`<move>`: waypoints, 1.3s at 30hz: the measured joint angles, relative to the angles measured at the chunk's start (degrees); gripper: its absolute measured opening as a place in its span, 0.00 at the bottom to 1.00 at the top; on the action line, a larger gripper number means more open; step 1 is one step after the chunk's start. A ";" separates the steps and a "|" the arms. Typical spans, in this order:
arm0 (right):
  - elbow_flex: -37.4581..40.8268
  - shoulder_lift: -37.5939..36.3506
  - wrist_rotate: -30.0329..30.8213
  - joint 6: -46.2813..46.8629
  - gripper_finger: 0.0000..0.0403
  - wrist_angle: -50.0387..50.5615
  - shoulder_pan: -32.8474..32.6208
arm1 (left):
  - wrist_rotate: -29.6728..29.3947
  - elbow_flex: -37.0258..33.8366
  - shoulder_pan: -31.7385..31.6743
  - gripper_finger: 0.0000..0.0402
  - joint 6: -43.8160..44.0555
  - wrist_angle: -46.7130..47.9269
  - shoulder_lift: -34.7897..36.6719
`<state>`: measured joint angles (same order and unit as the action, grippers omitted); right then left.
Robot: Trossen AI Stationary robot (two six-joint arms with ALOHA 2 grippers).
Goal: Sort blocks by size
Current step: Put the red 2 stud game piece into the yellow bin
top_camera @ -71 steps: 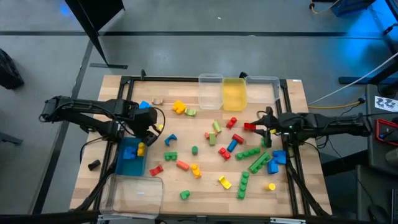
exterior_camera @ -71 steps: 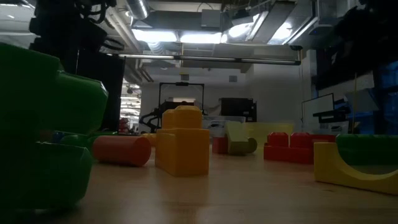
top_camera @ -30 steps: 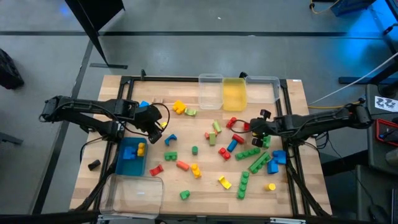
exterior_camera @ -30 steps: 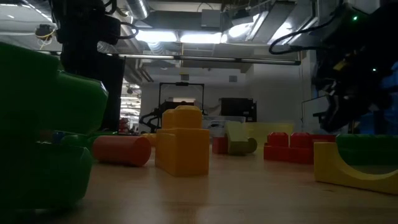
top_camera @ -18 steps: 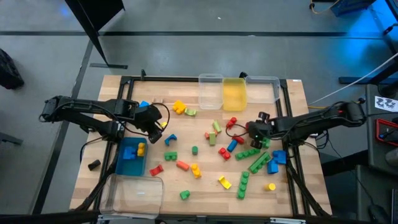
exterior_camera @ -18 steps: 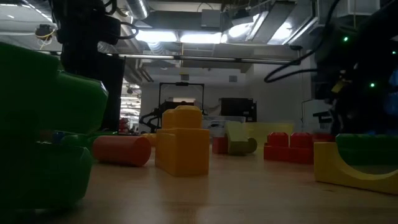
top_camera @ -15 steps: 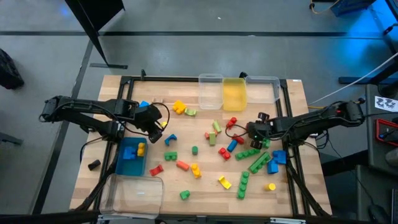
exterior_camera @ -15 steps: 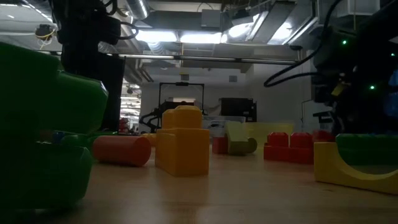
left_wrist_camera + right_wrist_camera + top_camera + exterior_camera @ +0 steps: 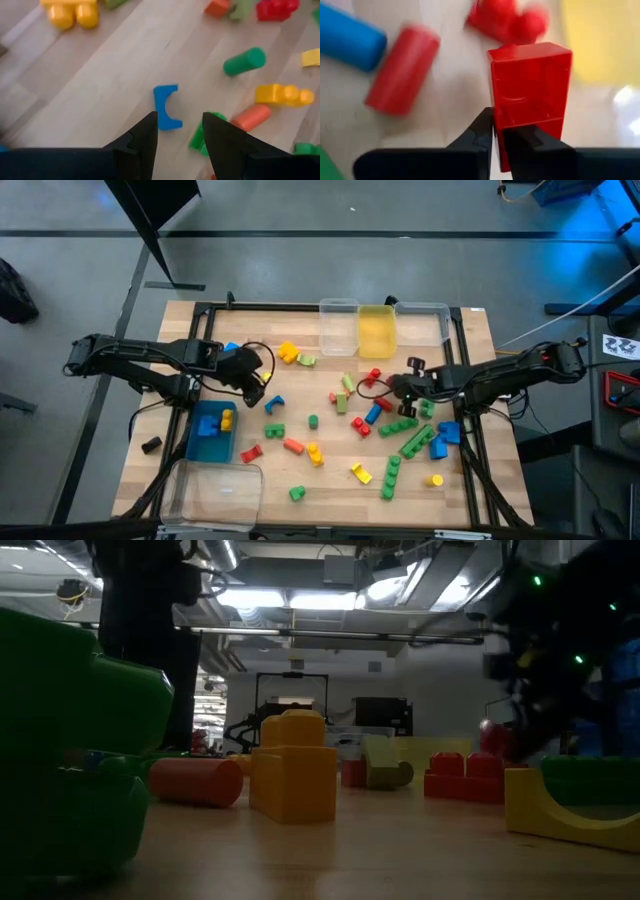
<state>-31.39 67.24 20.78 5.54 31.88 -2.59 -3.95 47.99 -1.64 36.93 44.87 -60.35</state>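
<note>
Right gripper [image 9: 496,131] over desk [image 9: 470,350] right-centre, jaws clenched on 1 red block [image 9: 530,90], among scattered blocks [image 9: 400,442]. Left gripper [image 9: 180,131] jaws released, above 1 blue arch block [image 9: 166,107].

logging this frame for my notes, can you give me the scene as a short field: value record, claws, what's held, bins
left claw: open, above a blue arch block, holding nothing
right claw: shut on a red block, over the right-centre of the table
loose blocks: scattered across the middle and right of the table
far-edge bins: three side by side; the middle one looks yellow
blue bin: near left, holds a yellow block
clear bin: near-left corner
</note>
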 joint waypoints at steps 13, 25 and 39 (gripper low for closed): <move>-8.60 0.11 8.81 -25.18 0.07 -8.16 12.26 | -2.77 0.02 0.01 0.35 -8.15 -9.49 -0.01; -8.62 0.52 -4.84 -31.95 0.22 -15.43 26.74 | -3.34 0.02 0.00 0.35 -9.97 -11.16 -0.01; -12.11 0.52 -3.99 -32.94 0.37 -12.01 25.67 | -3.34 0.02 0.00 0.35 -9.95 -11.10 -0.01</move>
<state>-43.50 67.76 16.79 -27.41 19.87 23.08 -7.29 48.01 -1.64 26.98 33.78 -60.36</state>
